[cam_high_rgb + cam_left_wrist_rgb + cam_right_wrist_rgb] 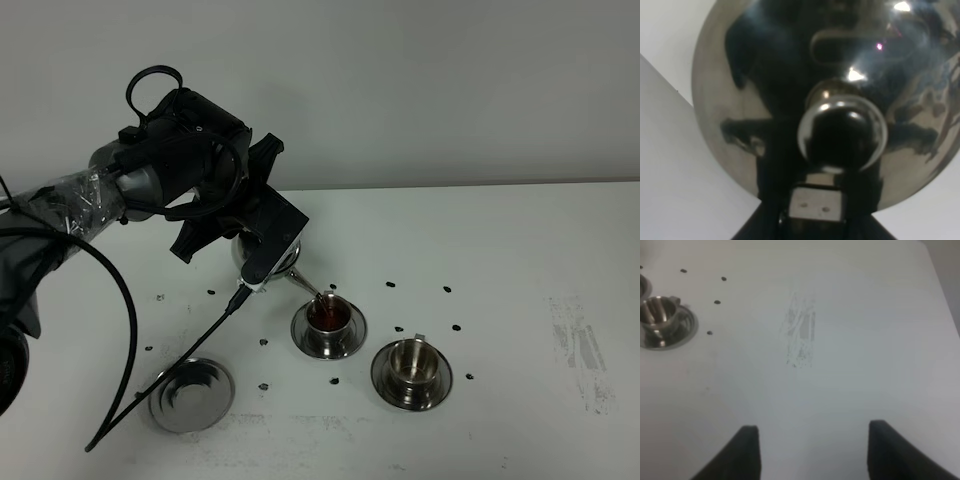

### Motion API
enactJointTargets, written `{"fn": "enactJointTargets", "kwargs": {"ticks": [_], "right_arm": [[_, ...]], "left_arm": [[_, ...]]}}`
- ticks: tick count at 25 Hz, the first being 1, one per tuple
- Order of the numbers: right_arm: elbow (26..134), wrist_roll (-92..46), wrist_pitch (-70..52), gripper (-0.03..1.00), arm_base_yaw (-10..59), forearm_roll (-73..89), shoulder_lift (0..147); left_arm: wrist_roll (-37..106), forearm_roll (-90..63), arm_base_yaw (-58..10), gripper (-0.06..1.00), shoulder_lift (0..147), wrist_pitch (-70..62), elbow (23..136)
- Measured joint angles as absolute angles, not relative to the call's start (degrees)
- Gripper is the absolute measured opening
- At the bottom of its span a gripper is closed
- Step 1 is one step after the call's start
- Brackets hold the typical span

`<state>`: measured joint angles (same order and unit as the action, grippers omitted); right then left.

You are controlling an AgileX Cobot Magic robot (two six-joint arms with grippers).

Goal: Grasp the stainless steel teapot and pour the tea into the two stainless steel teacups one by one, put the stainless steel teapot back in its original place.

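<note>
My left gripper (pixel 262 228) is shut on the stainless steel teapot (pixel 243 257) and holds it tilted in the air. Its thin spout (pixel 302 285) points down over the left teacup (pixel 328 316), which holds dark tea and stands on its saucer. The left wrist view is filled by the teapot's domed lid (pixel 740 80) and knob (pixel 841 134). The second teacup (pixel 411 366) stands on its saucer to the right and looks empty; it also shows in the right wrist view (pixel 657 315). The wide bare saucer (pixel 192 394), the original place, lies at the front left. My right gripper (pixel 812 455) is open over bare table.
Small black dots (pixel 391 284) ring the saucers on the white table (pixel 520 260). A scuffed grey patch (pixel 575 340) marks the table at the right, also in the right wrist view (pixel 801 330). A black cable (pixel 125 300) hangs from the left arm toward the front edge.
</note>
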<state>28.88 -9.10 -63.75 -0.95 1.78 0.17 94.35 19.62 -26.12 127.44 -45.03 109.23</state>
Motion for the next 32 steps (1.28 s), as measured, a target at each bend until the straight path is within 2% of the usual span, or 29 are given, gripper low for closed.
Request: {"fn": "enactJointTargets", "kwargs": {"ticks": [32], "right_arm": [[28.88, -9.15, -63.75, 0.49, -0.95, 1.78, 0.17]], "left_arm": [[94.35, 20.17, -26.17, 0.26, 127.44, -44.65, 109.23]]}}
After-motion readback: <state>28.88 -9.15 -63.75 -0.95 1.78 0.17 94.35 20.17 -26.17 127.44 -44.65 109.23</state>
